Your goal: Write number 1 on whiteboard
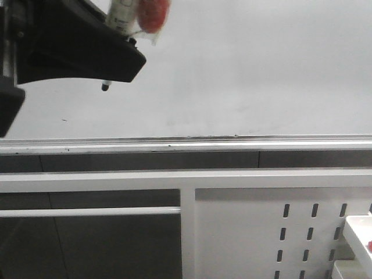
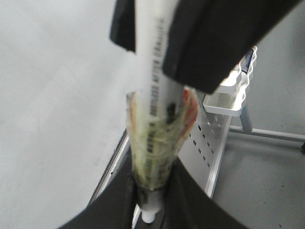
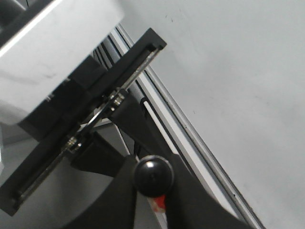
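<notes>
The whiteboard fills the upper half of the front view, with its silver rail along the bottom edge. No number 1 stroke shows on it. My left gripper is at the board's upper left, shut on a white marker pen with a red ball taped on. The pen's dark tip points down, close to the board. In the left wrist view the pen runs between the fingers of the left gripper, with the whiteboard beside it. My right gripper is at the black round end of the same pen.
A white panel with slotted holes stands below the board, and it also shows in the left wrist view. A white tray sits at the lower right. A small dark speck marks the board's lower left. The black and white left gripper is near the right gripper.
</notes>
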Tool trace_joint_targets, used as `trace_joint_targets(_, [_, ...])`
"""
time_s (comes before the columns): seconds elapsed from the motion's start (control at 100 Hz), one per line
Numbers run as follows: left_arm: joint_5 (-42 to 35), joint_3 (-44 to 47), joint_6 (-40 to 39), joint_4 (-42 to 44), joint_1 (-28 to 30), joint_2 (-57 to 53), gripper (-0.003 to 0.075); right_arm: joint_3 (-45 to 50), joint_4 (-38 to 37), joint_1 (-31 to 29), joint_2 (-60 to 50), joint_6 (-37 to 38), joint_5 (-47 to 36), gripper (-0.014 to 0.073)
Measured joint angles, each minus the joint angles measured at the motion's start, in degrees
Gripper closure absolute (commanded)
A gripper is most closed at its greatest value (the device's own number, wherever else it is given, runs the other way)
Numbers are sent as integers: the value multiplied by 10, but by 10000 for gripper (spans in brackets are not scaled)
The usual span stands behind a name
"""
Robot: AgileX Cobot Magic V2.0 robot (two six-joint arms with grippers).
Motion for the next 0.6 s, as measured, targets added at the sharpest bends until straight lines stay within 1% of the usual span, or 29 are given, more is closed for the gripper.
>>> trace_joint_targets(0.03, [1,0,0,-1,0,0,714,0,-1,0,0,0,0,669])
trace_joint_targets(0.08, [1,0,0,-9,0,-1,650,-1,-4,0,0,0,0,669])
trace_joint_targets(0.11, [1,0,0,-14,0,-3,582,-1,-5,0,0,0,0,669])
trace_joint_targets(0.13, [2,0,0,-19,0,-4,550,-1,-6,0,0,0,0,669])
trace_joint_targets(0.16, [2,0,1,-26,0,-7,461,-2,-7,0,0,0,0,669])
trace_joint_targets(0.17, [2,0,1,-28,0,-10,442,-2,-11,0,-1,0,0,669])
trace_joint_targets(0.18, [2,0,1,-32,0,-11,405,-2,-11,0,-1,0,0,669])
trace_joint_targets(0.2, [2,0,2,-40,0,-16,367,-2,-16,0,-2,0,2,669])
trace_joint_targets(0.21, [2,0,2,-43,0,-18,332,-2,-18,0,-2,0,1,669])
trace_joint_targets(0.25, [2,0,3,-61,0,-30,237,-2,-31,0,-5,0,6,666])
trace_joint_targets(0.29, [2,0,3,-79,0,-46,174,-2,-48,0,-10,0,8,660])
trace_joint_targets(0.31, [2,0,3,-85,0,-55,156,-2,-58,0,-14,0,9,660])
trace_joint_targets(0.36, [6,0,3,-105,0,-78,152,-2,-83,0,-24,0,10,660])
trace_joint_targets(0.41, [17,0,3,-120,0,-107,167,-2,-108,0,-35,0,13,660])
trace_joint_targets(0.45, [27,-1,3,-129,0,-134,194,-2,-130,0,-46,0,13,659])
trace_joint_targets(0.5, [43,-1,3,-142,0,-168,240,-2,-157,0,-59,0,13,659])
trace_joint_targets(0.6, [85,-1,3,-153,0,-244,371,14,-214,0,-83,0,0,653])
